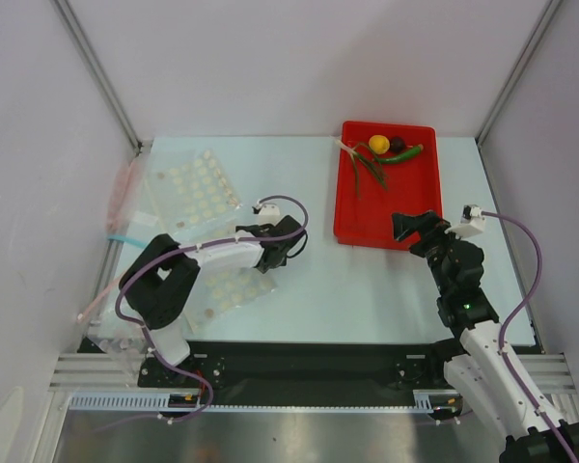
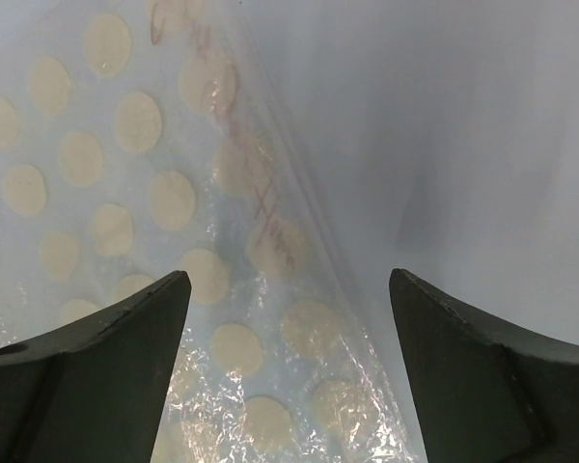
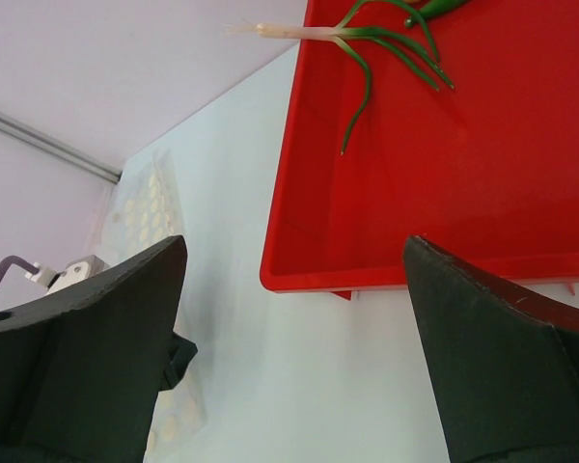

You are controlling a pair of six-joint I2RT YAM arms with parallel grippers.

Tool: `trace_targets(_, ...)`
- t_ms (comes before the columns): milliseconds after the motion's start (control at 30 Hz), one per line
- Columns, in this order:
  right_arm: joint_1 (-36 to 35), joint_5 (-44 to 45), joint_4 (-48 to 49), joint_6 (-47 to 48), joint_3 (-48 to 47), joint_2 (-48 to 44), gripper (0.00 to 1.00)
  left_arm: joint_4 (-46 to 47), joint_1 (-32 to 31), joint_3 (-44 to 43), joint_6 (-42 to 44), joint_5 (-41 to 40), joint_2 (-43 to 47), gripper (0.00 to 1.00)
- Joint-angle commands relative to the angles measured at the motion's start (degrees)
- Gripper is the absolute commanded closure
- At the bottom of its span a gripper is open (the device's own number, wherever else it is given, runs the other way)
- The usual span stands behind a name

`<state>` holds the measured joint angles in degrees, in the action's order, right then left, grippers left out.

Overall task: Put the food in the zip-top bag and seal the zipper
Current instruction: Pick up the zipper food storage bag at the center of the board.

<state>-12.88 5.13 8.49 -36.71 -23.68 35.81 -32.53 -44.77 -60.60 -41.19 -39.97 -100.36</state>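
The food lies at the far end of the red tray [image 1: 367,217]: a yellow lemon [image 1: 378,144], a maroon ball [image 1: 399,145], a green chili [image 1: 407,154] and thin green stalks [image 1: 362,162]. The stalks also show in the right wrist view [image 3: 367,43]. The dotted zip-top bag [image 1: 227,286] lies flat on the table. My left gripper [image 1: 288,249] is open and empty over its right edge [image 2: 288,280]. The bag [image 2: 125,212] fills the left of that view, with its faint pinkish zipper [image 2: 270,217]. My right gripper [image 1: 412,229] is open and empty at the tray's near edge [image 3: 294,246].
A second, larger dotted bag [image 1: 188,183] lies at the back left. Plain clear bags with pink and blue strips [image 1: 124,207] sit along the left wall, and another lies at the near left [image 1: 101,313]. Walls and frame posts close in the table.
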Motion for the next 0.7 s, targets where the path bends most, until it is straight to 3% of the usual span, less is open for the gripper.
trace_targets(0, 0.23, -0.82, 1.97, -0.73, -0.14, 0.13, 0.0, 1.06, 1.97, 0.12, -1.0, 1.37, 0.69, 0.1)
trace_targets(467, 0.23, -2.13, 2.76, -0.91, 0.04, 0.49, 0.0, 10.12, 8.74, 6.28, -1.7, 14.65, 1.48, 0.28)
trace_targets(667, 0.23, -2.31, 2.93, -0.91, 0.13, 0.66, 0.0, 12.76, 9.27, 8.74, -2.23, 16.93, 3.67, 0.62)
